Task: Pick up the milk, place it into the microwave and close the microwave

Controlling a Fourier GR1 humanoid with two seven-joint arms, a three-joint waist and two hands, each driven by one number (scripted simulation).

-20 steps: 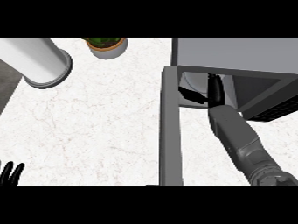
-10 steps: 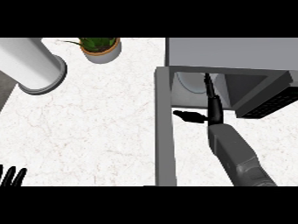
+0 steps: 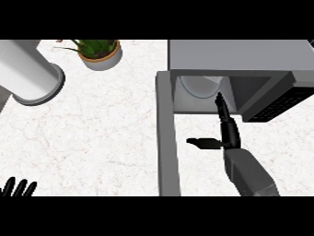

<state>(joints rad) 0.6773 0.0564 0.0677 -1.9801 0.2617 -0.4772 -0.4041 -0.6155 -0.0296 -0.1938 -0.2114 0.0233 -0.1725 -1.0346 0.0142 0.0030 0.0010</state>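
since a second ago the right hand (image 3: 223, 131) has drawn back out of the microwave (image 3: 244, 64): then its fingers were deep inside the cavity, half a second ago they were at the mouth, and now the hand lies over the counter (image 3: 98, 124) just in front of the opening, only the fingertips (image 3: 219, 99) reaching to the cavity's front edge. the view has also shifted, so the plant (image 3: 98, 51) and the grey cylinder (image 3: 25, 73) at the upper left sit further left and lower than before. the right hand is open, fingers straight and pressed together pointing toward the microwave, thumb (image 3: 201, 143) stuck out to the left; it holds nothing. its grey forearm (image 3: 249, 173) runs down to the lower edge. the milk (image 3: 201, 85) stands inside the microwave, in the left part of the cavity, a pale rounded shape seen from above, apart from the fingertips. the door (image 3: 167, 138) is swung fully open, showing as a long grey strip running from the microwave's left front corner toward the lower edge, left of the right hand and not touching it. the dark control panel (image 3: 282, 103) is on the microwave's right side. the left hand (image 3: 15, 189) rests at the lower left corner, fingers up and spread, holding nothing.
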